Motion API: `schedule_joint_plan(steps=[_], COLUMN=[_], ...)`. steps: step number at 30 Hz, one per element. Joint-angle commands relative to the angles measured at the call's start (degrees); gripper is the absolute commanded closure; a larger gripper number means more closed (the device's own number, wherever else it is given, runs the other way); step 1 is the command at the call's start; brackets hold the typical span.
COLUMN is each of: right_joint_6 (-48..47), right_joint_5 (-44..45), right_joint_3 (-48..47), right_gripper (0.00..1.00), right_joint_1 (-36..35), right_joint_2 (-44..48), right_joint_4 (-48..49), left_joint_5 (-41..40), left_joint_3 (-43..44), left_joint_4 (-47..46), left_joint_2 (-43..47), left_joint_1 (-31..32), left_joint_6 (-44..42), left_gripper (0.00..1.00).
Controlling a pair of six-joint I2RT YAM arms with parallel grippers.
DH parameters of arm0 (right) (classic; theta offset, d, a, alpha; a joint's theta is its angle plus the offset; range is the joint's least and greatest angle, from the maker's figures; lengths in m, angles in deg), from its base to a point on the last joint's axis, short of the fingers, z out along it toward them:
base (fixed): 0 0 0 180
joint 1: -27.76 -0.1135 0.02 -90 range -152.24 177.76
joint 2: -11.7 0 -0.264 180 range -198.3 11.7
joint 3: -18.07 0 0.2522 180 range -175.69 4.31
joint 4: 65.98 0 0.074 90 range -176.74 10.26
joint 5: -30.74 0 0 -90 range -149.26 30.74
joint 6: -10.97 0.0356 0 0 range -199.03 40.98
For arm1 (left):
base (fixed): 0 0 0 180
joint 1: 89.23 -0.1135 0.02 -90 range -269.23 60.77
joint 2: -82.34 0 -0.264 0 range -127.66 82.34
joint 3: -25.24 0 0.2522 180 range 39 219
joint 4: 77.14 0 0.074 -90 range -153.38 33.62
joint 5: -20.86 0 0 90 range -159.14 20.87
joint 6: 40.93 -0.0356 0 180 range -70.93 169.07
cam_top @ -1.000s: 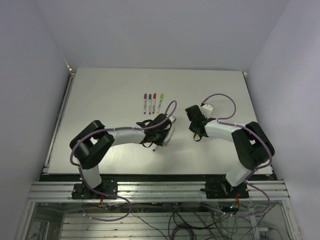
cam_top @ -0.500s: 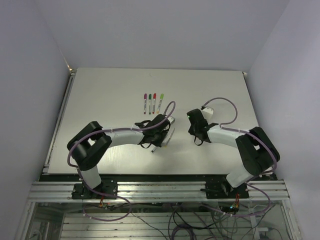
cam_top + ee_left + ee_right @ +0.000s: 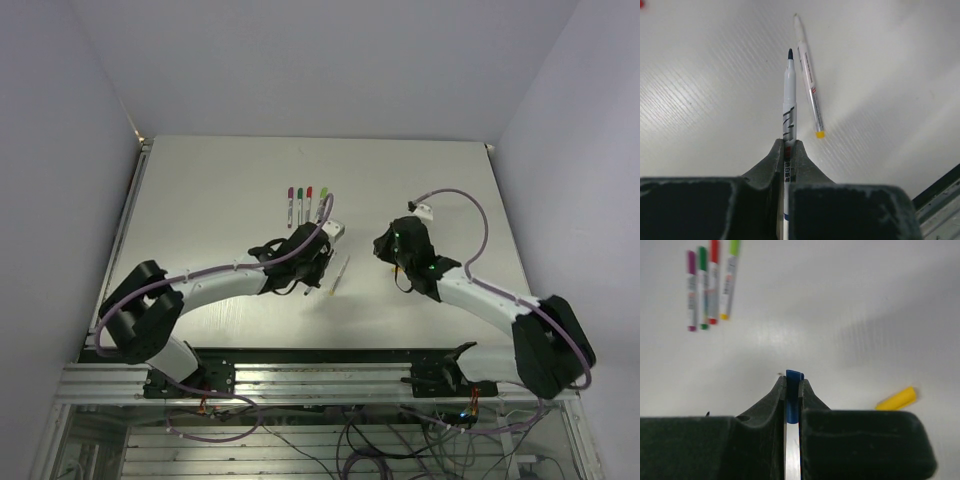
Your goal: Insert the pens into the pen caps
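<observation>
1. Left of table [image 3: 200,200] centre, the left gripper [image 3: 788,146] has its fingers clamped on the dark-nib pen [image 3: 789,95]. It grips the middle of the barrel, so about half of the barrel sticks out fwd.
2. That pen's long axis runs straight out along the finger line, nib leading away from the wrist. It hangs clear above the surface, nearly parallel w/ the pen lying below it.
3. Toward the far edge, just beyond that gripper, four capped pens [image 3: 306,204] lie in a tight row. Long axes run near-to-far, coloured caps at the far end. These look done.
4. Just right of the left gripper, the loose pen [image 3: 338,273] lies flat & uncapped, axis roughly near-to-far w/ a slight tilt. In the left wrist view its yellow butt end is nearer the cam, pale nib end away.
5. Right of centre, the right gripper [image 3: 792,382] has its fingers pinched on the blue cap [image 3: 792,400]. One end pokes past the tips; can't tell for sure which end is the mouth.
6. The yellow cap [image 3: 896,399] lies on its side on the table, right of that gripper & apart from it.
7. Step in hand, as I read it: mate the dark nib w/ the blue cap. To do it well:
   - Turn the wrists so pen axis & cap axis make one line, mouth facing nib.
   - Close the gap slowly & push straight, no side load. The mid-barrel grip still leaves a lever, so the pen may pivot.
   - Keep both grips tight till seated.
</observation>
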Motion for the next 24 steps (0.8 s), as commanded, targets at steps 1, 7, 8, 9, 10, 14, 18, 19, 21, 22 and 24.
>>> schedule_joint_plan(steps=[1, 7, 8, 9, 10, 14, 18, 19, 21, 22, 24], right_joint_6=[-2.2, -3.9, -4.3, -4.7, -4.9, -6.5, -7.9, -7.9, -7.8, -7.8, -7.6], right_joint_5=[-2.6, -4.3, -4.8, -5.1, -5.3, -6.4, -8.3, -8.9, -10.0, -10.3, -11.2], right_joint_3=[5.4, 11.6, 12.6, 13.8, 14.7, 18.2, 19.8, 20.1, 20.5, 20.5, 20.4], right_gripper=[1.00, 1.00, 1.00, 1.00, 1.00, 1.00, 1.00, 1.00, 1.00, 1.00, 1.00], right_joint_1=[-0.2, -0.3, -0.3, -0.3, -0.3, -0.4, -0.4, -0.4, -0.4, -0.4, -0.4], right_joint_2=[7.2, 17.4, 19.1, 20.9, 22.4, 27.1, 27.8, 27.5, 26.8, 26.4, 25.3], right_joint_4=[10.6, 20.1, 22.1, 23.8, 25.6, 34.1, 42.3, 44.5, 49.5, 51.1, 54.2], left_joint_5=[0.7, 4.6, 5.8, 7.1, 8.6, 13.1, 15.2, 15.5, 16.3, 16.6, 17.2], left_joint_3=[-2.6, -6.3, -7.0, -7.8, -8.7, -11.5, -13.2, -13.3, -13.1, -12.9, -12.5], left_joint_4=[-8.1, -17.6, -19.1, -21.2, -24.1, -31.7, -37.2, -38.2, -39.7, -40.0, -40.9], left_joint_2=[5.3, 11.4, 12.6, 13.4, 14.2, 16.1, 17.0, 17.0, 16.9, 16.7, 16.4], left_joint_1=[-0.3, -0.2, -0.2, -0.2, -0.2, -0.1, -0.1, -0.1, -0.1, -0.1, -0.1], left_joint_6=[-0.5, -1.6, -1.9, -2.1, -2.0, -0.9, 0.6, 1.0, 1.6, 1.8, 2.3], left_gripper=[0.93, 0.93, 0.93, 0.93, 0.93, 0.93, 0.93, 0.93, 0.93, 0.93, 0.93])
